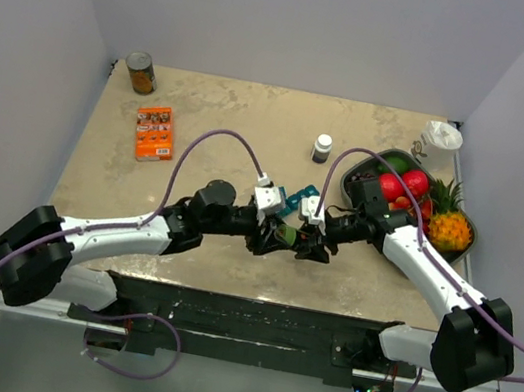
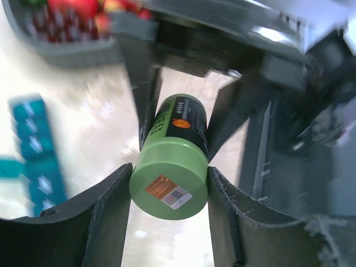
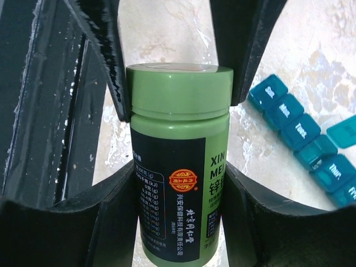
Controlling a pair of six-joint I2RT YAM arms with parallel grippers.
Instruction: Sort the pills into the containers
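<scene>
You have both pincers meeting over the middle of the table (image 1: 236,110), both on the same green pill bottle (image 3: 169,194), which hangs lying on its side above the surface. Your right gripper (image 3: 178,167) stands about half open, its fingers pressed against either side of the bottle's dark-labelled body: a firm hold. Your left gripper (image 2: 169,172) is at a similar width, its two fingers set against opposite sides of the green cap (image 3: 179,92). Both wrist views show contact on each side of the cap. The cap is on the bottle, and a small sticker shows on its top face. The containers (image 3: 300,133), one teal strip of day-marked compartments, lie flat on the table just beyond the grippers and touch neither. At least one compartment lid on that strip appears raised, though the left wrist view is too blurred to confirm it. Elsewhere on the table, you have a grey fruit tray (image 1: 346,182) at the right, a small dark bottle (image 1: 322,148) behind the strip, an orange packet (image 1: 154,132) and a tin can (image 1: 140,73) at the far left.
</scene>
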